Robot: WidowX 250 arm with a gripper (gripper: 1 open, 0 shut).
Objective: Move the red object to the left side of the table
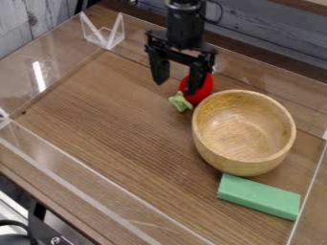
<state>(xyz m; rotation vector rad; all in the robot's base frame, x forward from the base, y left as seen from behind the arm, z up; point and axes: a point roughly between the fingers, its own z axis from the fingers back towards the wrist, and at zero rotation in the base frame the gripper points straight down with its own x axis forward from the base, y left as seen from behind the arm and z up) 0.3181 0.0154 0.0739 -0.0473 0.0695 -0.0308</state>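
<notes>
Black gripper [178, 78] near the top middle, fingers spread wide, open and empty. One finger partly in front of the red toy [197, 88], right of the middle in the upper half. Green leafy end [181, 100] pointing down and left. Just below the toy, a big round wooden bowl [243, 132]. Green block [259, 196] at the lower right. All on the brown wood table [109, 134].

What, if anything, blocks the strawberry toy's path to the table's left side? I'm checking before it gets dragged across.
Nothing visible stands between the red strawberry toy and the table's left side in this view; the wooden bowl sits on its other side.
</notes>
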